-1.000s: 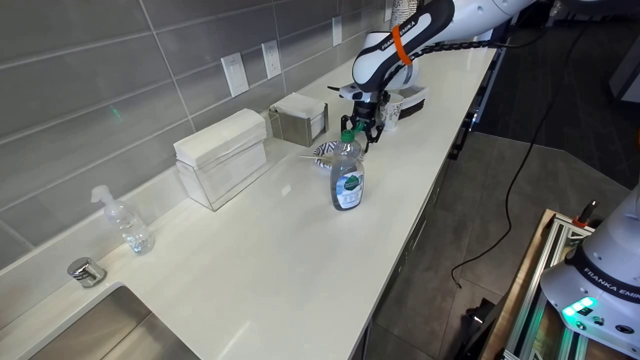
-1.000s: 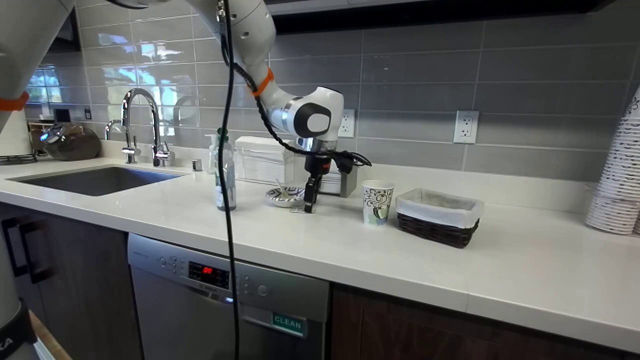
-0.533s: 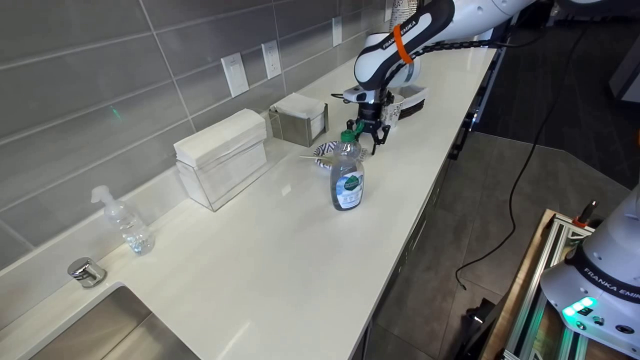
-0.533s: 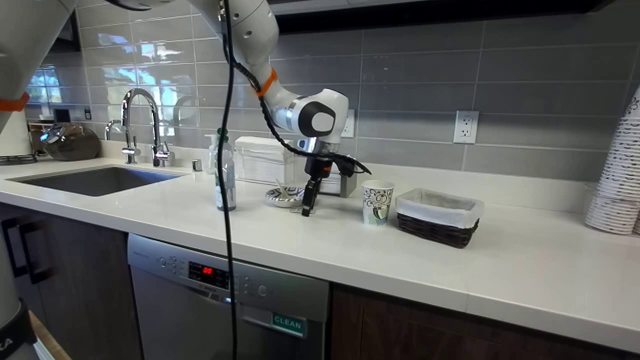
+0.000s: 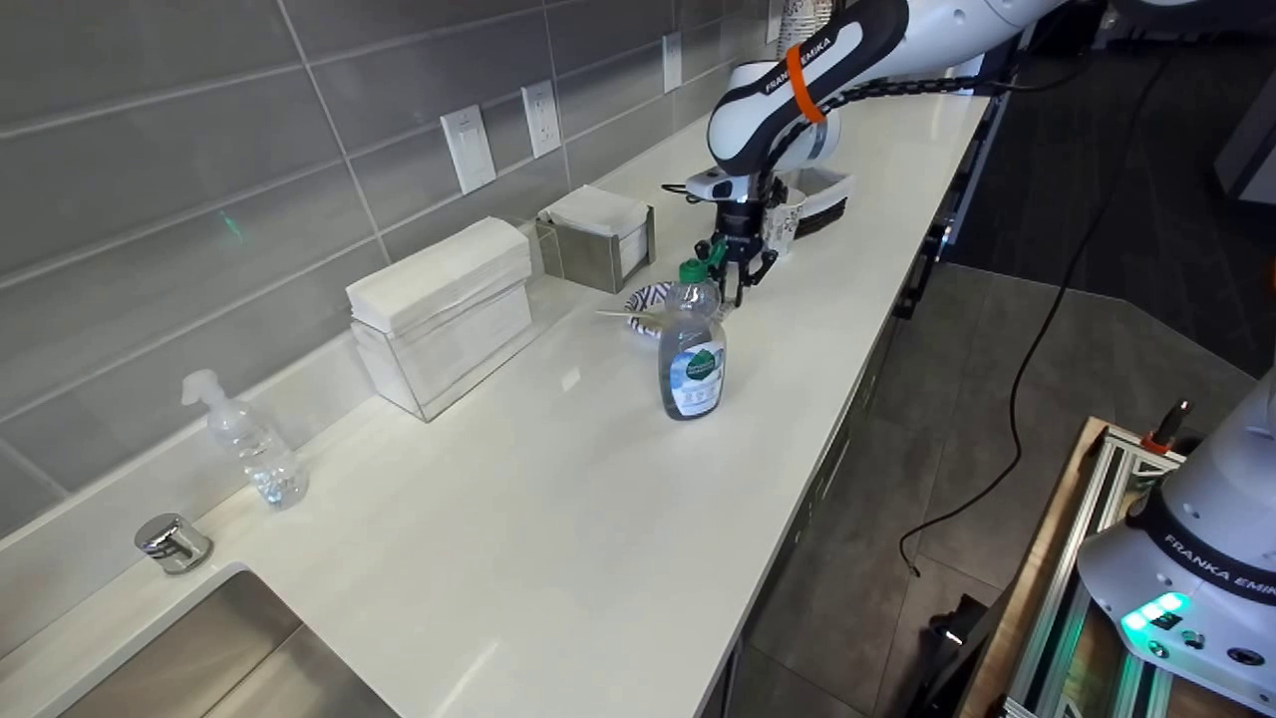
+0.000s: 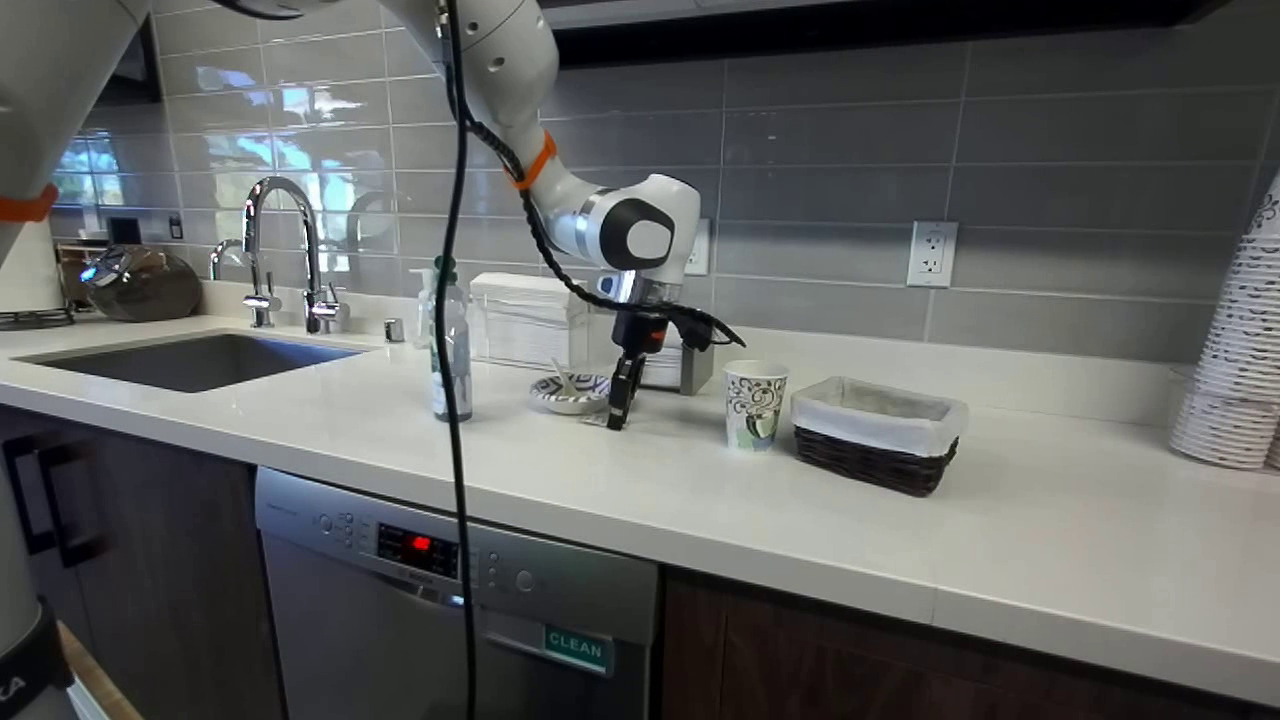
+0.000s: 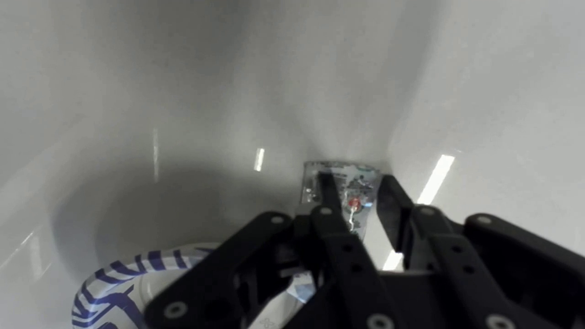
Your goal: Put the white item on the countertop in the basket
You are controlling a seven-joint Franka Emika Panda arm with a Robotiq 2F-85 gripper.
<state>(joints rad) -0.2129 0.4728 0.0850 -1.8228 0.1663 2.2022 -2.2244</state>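
A small flat, clear-silvery packet with a red spot [image 7: 354, 185] lies on the countertop; it also shows in an exterior view [image 6: 592, 420]. It is the pale item nearest my gripper. My gripper [image 7: 356, 178] points down right over it, fingers partly apart. The left finger covers part of the packet; the right finger is at its edge. I cannot tell whether they touch it. The gripper also shows in both exterior views [image 5: 731, 296] [image 6: 617, 422]. The basket [image 6: 870, 460], dark wicker with a white liner, stands farther along the counter; it is partly hidden behind the arm in an exterior view [image 5: 825, 204].
A blue-patterned paper bowl [image 6: 570, 395] with a stick in it sits close beside the gripper. A dish soap bottle [image 5: 693, 359] stands nearby. A patterned paper cup [image 6: 755, 405] stands between gripper and basket. A grey napkin holder [image 5: 588, 254] and white towel stack [image 5: 449, 309] line the wall.
The gripper has shifted slightly toward the counter's front edge and a little lower. Its fingers have drawn closer together over the last half second. The packet, bowl, cup and basket have not visibly moved.
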